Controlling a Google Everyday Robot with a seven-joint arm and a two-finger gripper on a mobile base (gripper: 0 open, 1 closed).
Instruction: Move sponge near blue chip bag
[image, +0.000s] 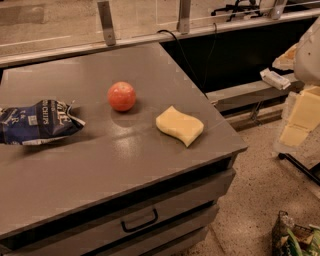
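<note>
The sponge (179, 125) is a pale yellow slab with wavy edges, lying flat on the right part of the grey table (100, 170), near its right edge. The blue chip bag (37, 122) lies crumpled at the table's left edge, partly cut off by the frame. A red apple (121, 96) stands between them, a little farther back. My gripper (299, 120) hangs at the right edge of the view, off the table, to the right of the sponge and well apart from it. It holds nothing that I can see.
The table has drawers with a dark handle (140, 220) on its front. A railing with metal posts (107, 22) and a dark cable (187, 57) run behind it. A basket of packets (295, 240) stands on the speckled floor at bottom right.
</note>
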